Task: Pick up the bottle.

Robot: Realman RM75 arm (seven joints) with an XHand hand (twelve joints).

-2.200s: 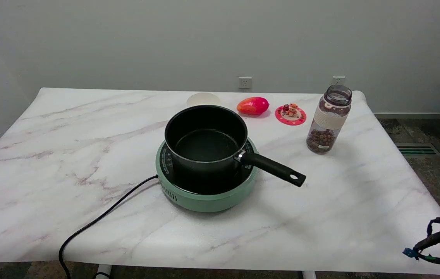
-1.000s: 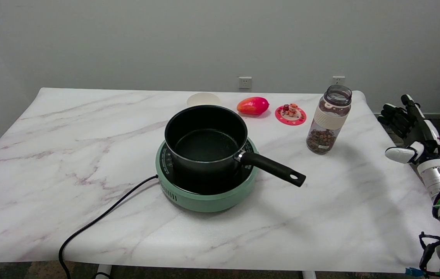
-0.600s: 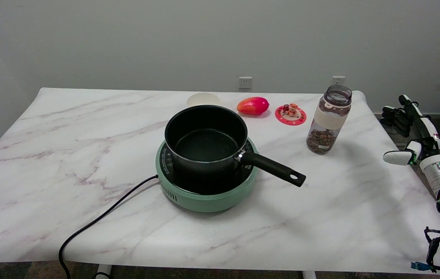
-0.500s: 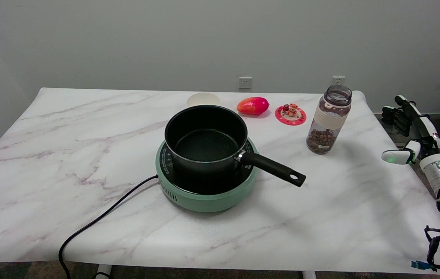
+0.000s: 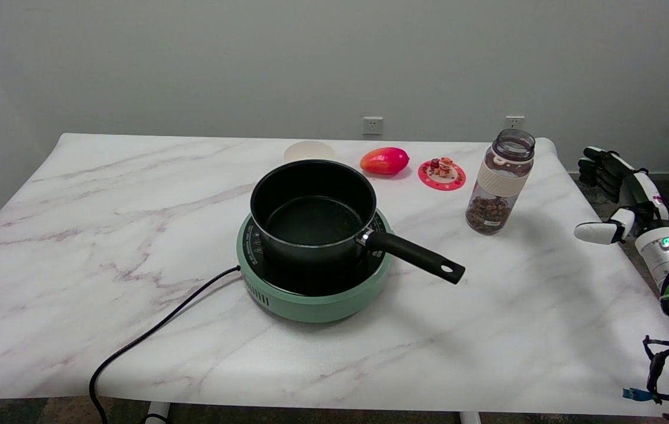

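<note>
White marble desk [image 5: 134, 194] carries the bottle [image 5: 499, 182] upright near its far right corner, untouched, beside a small pink coaster [image 5: 441, 175] and behind the pot handle [image 5: 414, 256]. The right hand [image 5: 620, 194] has come down into view beyond the desk's right edge over the last two seconds and edged slightly towards the bottle, fingers spread and holding nothing. It remains well apart from the bottle, so the reach looks only begun and the grasp is not yet made.
</note>
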